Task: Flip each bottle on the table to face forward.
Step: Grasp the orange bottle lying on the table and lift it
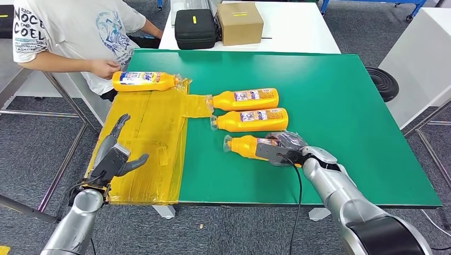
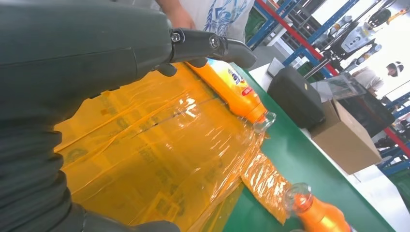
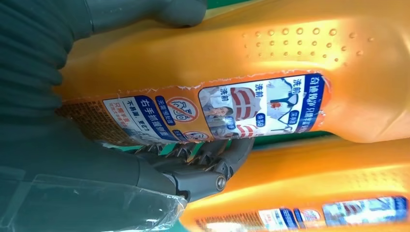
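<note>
Fingers of the right hand (image 1: 282, 150) wrap the nearest bottle (image 1: 245, 145) at its body, the silver forearm reaching in low over the near edge of the green table (image 1: 345, 106). In the right wrist view the dark fingers (image 3: 203, 159) curl under the bottle's printed label while the thick thumb (image 3: 145, 12) presses on the opposite side, so the hand grips the bottle between them. The bottle lies on its side, its clear cap pointing away from the palm, toward the yellow film (image 1: 149, 149).

Beyond those fingers, two more orange bottles lie on their sides, one behind the other: the middle bottle (image 1: 250, 119) just past the fingertips and the far bottle (image 1: 244, 99) beyond it, whose cap touches a strip of the yellow film. Their caps point the same way as that of the gripped one.

The left hand (image 1: 114, 159) hovers above the yellow film, holding nothing, with its fingers (image 1: 119, 125) spread apart and stretched forward and the thumb angled out to the side. Well ahead of these fingertips a fourth bottle (image 1: 143, 81) lies at the far edge of the film, its cap turned the opposite way. A person's hand (image 1: 105, 68) rests at the base of that bottle.

That makes four bottles: one gripped and three lying free. On the white table (image 1: 298, 32) behind stand one black case (image 1: 195, 27) and one cardboard box (image 1: 239, 22), side by side.
</note>
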`<action>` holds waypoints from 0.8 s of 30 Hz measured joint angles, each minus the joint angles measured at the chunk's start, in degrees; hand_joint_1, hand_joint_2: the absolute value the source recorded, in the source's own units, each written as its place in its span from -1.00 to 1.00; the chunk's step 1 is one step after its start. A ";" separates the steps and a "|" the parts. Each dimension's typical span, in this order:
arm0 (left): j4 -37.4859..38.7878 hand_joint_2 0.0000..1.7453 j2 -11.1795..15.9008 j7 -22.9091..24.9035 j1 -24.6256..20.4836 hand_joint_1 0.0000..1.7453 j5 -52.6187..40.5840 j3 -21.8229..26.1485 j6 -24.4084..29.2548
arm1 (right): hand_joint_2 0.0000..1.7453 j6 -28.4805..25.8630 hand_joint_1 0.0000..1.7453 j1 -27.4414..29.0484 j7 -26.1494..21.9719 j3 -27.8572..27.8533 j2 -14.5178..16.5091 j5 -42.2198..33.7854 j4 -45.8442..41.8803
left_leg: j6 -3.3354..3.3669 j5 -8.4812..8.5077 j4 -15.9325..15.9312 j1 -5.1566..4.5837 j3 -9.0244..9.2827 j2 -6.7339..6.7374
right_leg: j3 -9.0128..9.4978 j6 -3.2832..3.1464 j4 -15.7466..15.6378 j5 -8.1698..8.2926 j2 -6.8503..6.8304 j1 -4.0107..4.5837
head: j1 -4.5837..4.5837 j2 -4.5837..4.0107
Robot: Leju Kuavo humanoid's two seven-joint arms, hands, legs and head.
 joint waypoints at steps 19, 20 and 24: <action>-1.54 1.00 -3.14 -1.71 2.30 -1.00 21.57 2.32 -11.30 | 1.00 -10.09 1.00 21.12 -16.10 -11.12 9.10 -20.90 -32.78 | -0.01 -0.01 0.00 0.04 -0.66 -0.03 | -0.63 -0.01 0.01 -0.01 -0.03 -0.02 | 0.00 0.00; -1.54 1.00 -3.25 -1.66 2.30 -1.00 21.89 2.28 -11.58 | 1.00 -10.05 1.00 21.43 -16.15 -11.39 9.33 -21.08 -33.38 | -0.01 -0.01 0.00 0.03 -0.66 -0.03 | -0.63 -0.01 0.01 -0.01 -0.03 -0.02 | 0.00 0.00; -1.38 1.00 -3.52 -1.14 2.29 -1.00 25.34 1.74 -14.97 | 1.00 -9.79 1.00 22.10 -16.41 -12.18 10.22 -22.10 -34.31 | -0.02 -0.01 0.00 0.01 -0.66 -0.02 | -0.64 -0.01 0.01 -0.01 -0.03 0.00 | 0.01 0.00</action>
